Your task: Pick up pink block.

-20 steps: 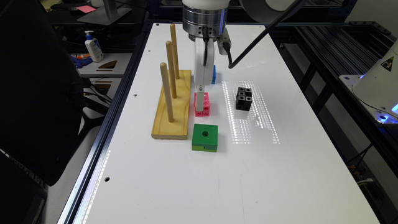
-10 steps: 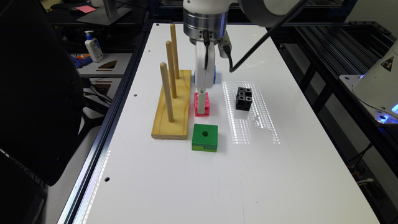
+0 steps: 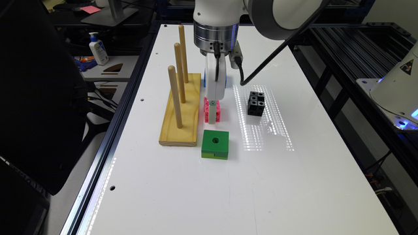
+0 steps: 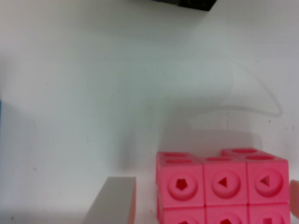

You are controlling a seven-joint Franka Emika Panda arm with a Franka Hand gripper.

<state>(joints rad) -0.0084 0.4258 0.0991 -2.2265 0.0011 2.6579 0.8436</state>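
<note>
The pink block (image 3: 207,110) lies on the white table (image 3: 294,182) between the wooden peg stand and the black block. My gripper (image 3: 212,115) hangs straight down over it, with its white body reaching the block. In the wrist view the pink block (image 4: 222,186) of joined cubes sits between the two fingers of the gripper (image 4: 204,200). One finger (image 4: 114,203) stands a small gap away from the block, and the other shows just at the picture's edge beside it. The gripper is open around the block, which rests on the table.
A wooden stand (image 3: 181,114) with three upright pegs is close on the exterior view's left. A green block (image 3: 215,144) lies just in front of the pink one, a black block (image 3: 255,103) to the right, and a blue block (image 3: 204,81) behind the gripper.
The gripper has hardly moved over the last second, staying down at the pink block. The block has not moved.
</note>
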